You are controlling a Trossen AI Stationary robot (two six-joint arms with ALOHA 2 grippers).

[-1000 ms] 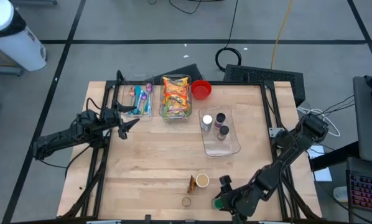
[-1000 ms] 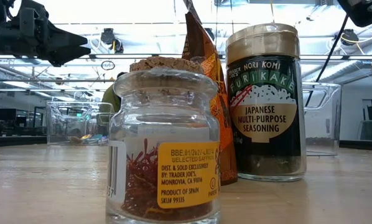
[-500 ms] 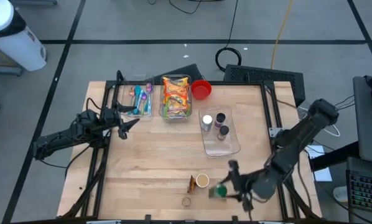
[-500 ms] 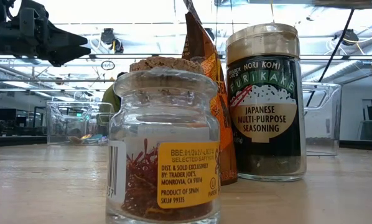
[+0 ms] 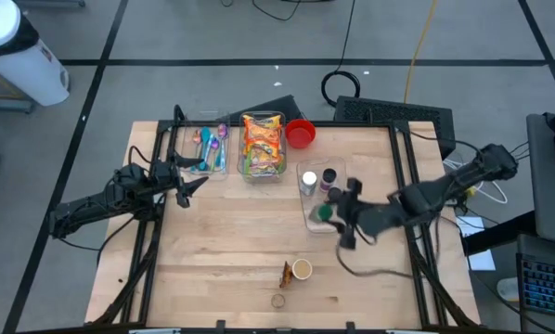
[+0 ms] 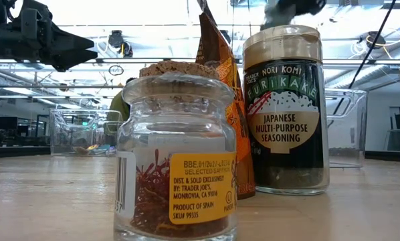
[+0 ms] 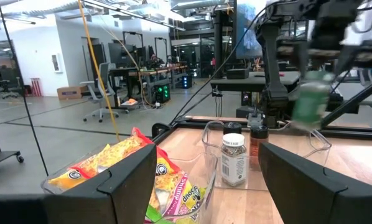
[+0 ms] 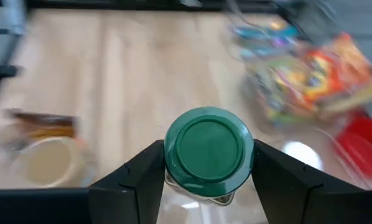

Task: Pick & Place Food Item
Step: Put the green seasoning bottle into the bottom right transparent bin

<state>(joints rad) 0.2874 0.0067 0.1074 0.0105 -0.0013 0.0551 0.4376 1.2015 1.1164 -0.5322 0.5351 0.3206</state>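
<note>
My right gripper [image 5: 329, 214] is shut on a small jar with a green lid [image 8: 209, 147]. It holds the jar in the air over the clear tray [image 5: 350, 221] at the table's right middle. The jar also shows blurred in the left wrist view [image 7: 310, 101]. The tray holds a white-lidded jar [image 5: 308, 179] and two dark-lidded jars [image 5: 330, 176]. My left gripper [image 5: 196, 183] is open and empty, held above the table's left side. My right gripper pinches the jar between its two fingers [image 8: 142, 177], one on each side just under the green lid's rim [image 8: 171, 163]. The lid faces the wrist camera, so the fingers come from the lid end. The jar is lifted clear of table and tray.
Near the front edge stand a seasoning jar [image 5: 302, 269], a brown packet [image 5: 285, 274] and a small cork-topped saffron jar [image 5: 277, 301]. At the far side are a snack bin [image 5: 263, 144], a utensil bin [image 5: 211, 147] and a red bowl [image 5: 300, 133].
My right gripper has carried the green-lidded jar quickly from near the table's front right edge toward the far edge. The jar is now lifted over the clear tray. My left arm has kept still.
</note>
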